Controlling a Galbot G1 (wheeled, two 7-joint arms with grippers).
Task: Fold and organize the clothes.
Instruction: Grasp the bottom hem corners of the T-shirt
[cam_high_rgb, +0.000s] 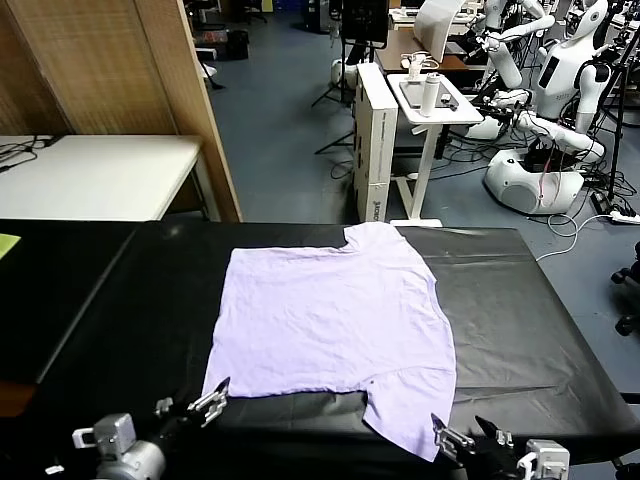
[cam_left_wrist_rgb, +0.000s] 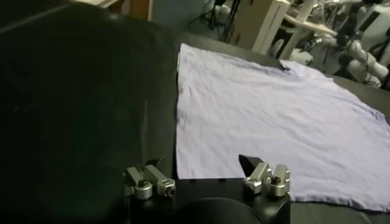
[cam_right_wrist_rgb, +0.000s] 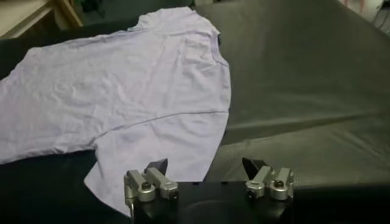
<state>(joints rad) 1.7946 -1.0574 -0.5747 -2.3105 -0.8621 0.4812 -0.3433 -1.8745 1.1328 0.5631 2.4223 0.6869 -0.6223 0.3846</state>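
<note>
Lavender T-shirt (cam_high_rgb: 335, 320) flat on black table cover (cam_high_rgb: 540, 330). Left gripper (cam_high_rgb: 190, 408) and right gripper (cam_high_rgb: 462, 437) at near edge, jaws spread, grasping nothing.

T-shirt (cam_high_rgb: 335, 320): soft matt lavender cloth, lightly creased. Table cover (cam_high_rgb: 520, 320): black sheet, faint sheen, wrinkled. Gripper fingers (cam_left_wrist_rgb: 271, 179): bare brushed metal, black tips. Partition at 11 o'clock (cam_high_rgb: 100, 70): wood-grain panel.
</note>
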